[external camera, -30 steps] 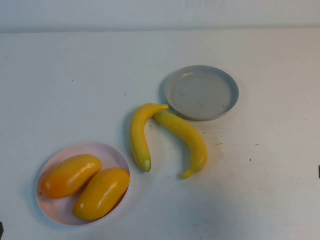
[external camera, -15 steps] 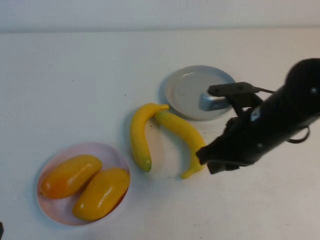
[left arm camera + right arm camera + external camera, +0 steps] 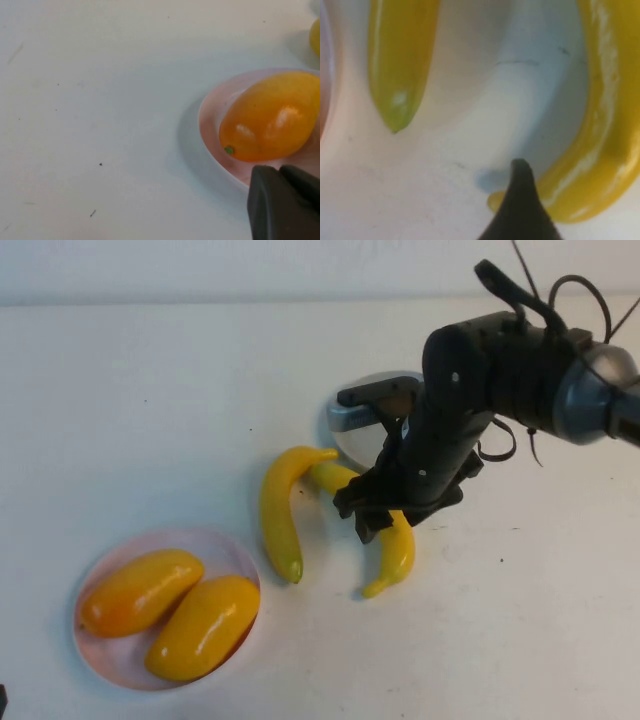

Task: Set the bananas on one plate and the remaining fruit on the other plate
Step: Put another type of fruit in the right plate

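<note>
Since both mangoes already lie on the pink plate, what remains is the bananas, which is a judgement from how things lie.

Right gripper: the right gripper (image 3: pixel 385 515) hangs low over the nearer banana (image 3: pixel 395 540), straddling its middle. Only one dark fingertip (image 3: pixel 520 200) shows in the right wrist view, beside the banana's stem end, so the frames alone do not show the spread; going by its posture, the jaws stand wide apart and nothing is pinched yet.

Why there: the banana's slim middle is the easiest part to close on, and the grey plate lies just behind the gripper, so the carry would be short.

Nearer banana: directly under the gripper, flat on the worktop (image 3: pixel 150 390), its stem end pointing away from the grey plate.

Second banana: the second banana (image 3: pixel 278 505) lies just to the gripper's left, curved, its stem touching or nearly touching the first one's blunt tip.

Grey plate: the grey plate (image 3: pixel 350 425) sits just beyond the gripper, mostly hidden by the arm, nothing seen on it.

Pink plate: the pink plate (image 3: pixel 110 655) is well off to the gripper's left, carrying the two mangoes (image 3: pixel 140 590) side by side and touching.

Left gripper: the left gripper (image 3: pixel 285 200) is pressed together, parked beside the pink plate's rim, holding nothing.

Risk: closing near where the bananas meet could nudge the second banana.
</note>
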